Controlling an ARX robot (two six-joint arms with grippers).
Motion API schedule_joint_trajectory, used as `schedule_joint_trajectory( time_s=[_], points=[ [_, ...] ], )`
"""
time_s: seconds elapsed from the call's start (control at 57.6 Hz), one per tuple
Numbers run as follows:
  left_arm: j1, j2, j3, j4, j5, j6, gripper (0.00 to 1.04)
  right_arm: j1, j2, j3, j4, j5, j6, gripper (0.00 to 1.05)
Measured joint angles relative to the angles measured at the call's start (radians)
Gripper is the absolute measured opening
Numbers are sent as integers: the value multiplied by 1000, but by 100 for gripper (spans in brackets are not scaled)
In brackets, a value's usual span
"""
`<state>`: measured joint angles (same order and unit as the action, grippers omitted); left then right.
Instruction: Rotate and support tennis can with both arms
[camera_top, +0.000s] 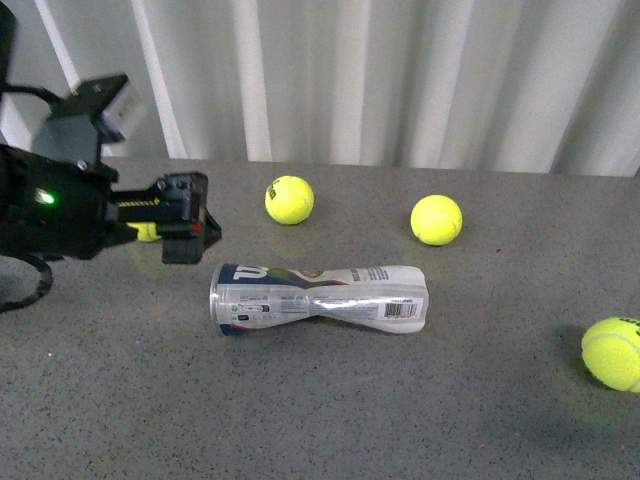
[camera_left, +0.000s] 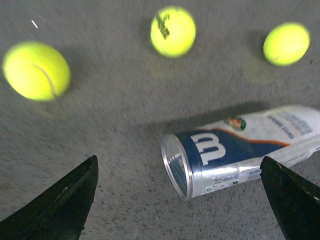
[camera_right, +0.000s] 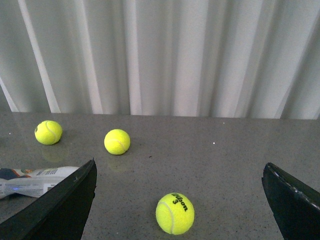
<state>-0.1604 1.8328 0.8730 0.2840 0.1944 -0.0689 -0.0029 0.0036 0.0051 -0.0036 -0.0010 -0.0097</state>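
The tennis can lies on its side on the grey table, dented at the middle, blue W label at its left open end, barcode at its right end. My left gripper is open, just up and left of the can's left end, not touching it. In the left wrist view the can's open mouth lies between the two black fingers, apart from both. My right gripper is open and empty; it does not show in the front view. The can's end shows at the left edge of the right wrist view.
Several yellow tennis balls lie on the table: one behind the can, one to its back right, one at the right edge, one partly hidden behind my left gripper. A white corrugated wall stands behind.
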Motion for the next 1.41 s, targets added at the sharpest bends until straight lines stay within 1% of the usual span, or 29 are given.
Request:
schedule_joint_trajectory(
  time_s=[0.069,0.278,0.469,0.573,0.73,0.817,0.903,0.955,1.042,1.06,1.181,1.286,1.303,1.338,1.407],
  points=[
    [1,68,35,-2,1,-23,98,0,0,0,0,0,0,98],
    [8,168,88,22,48,-119,98,0,0,0,0,0,0,98],
    [1,226,86,64,164,-232,98,0,0,0,0,0,0,98],
    [-10,236,76,131,227,-310,98,0,0,0,0,0,0,98],
    [-30,259,58,284,263,-440,98,0,0,0,0,0,0,98],
    [-44,281,51,342,280,-500,97,0,0,0,0,0,0,98],
    [-60,301,45,377,290,-554,83,0,0,0,0,0,0,98],
    [-71,312,41,393,299,-591,72,0,0,0,0,0,0,98],
    [-90,318,29,419,306,-636,49,0,0,0,0,0,0,98],
    [-91,318,28,420,305,-638,47,0,0,0,0,0,0,98],
    [-95,315,24,419,313,-655,24,0,0,0,0,0,0,98],
    [-91,283,16,397,357,-661,9,0,0,0,0,0,0,98],
    [-91,280,16,395,361,-661,9,0,0,0,0,0,0,98],
    [-88,245,15,371,389,-659,4,0,0,0,0,0,0,98],
    [-85,179,15,323,425,-636,4,0,0,0,0,0,0,98]
  ],
)
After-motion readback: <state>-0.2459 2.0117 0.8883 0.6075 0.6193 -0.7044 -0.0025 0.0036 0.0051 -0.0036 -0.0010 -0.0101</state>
